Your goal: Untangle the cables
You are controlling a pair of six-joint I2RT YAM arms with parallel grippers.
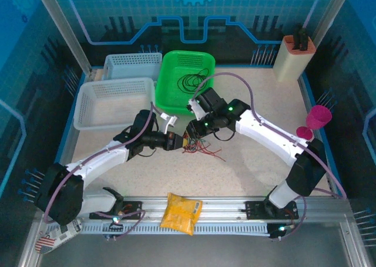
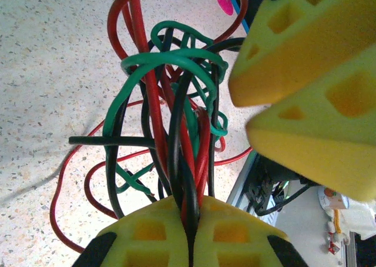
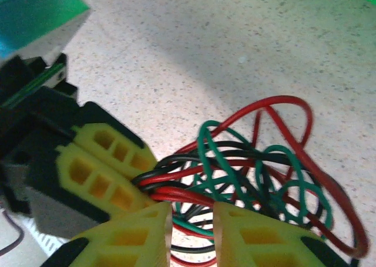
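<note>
The cables, a red, green and black tangle, are held up at the centre of the top view above the speckled table; at their left end your left gripper is clenched on a bunch of strands, which in the left wrist view run down between its closed yellow fingertips at bottom centre; just right and slightly higher, your right gripper has its jaws narrowly parted; in the right wrist view strands cross that gap, and loops spread toward the lower right.
</note>
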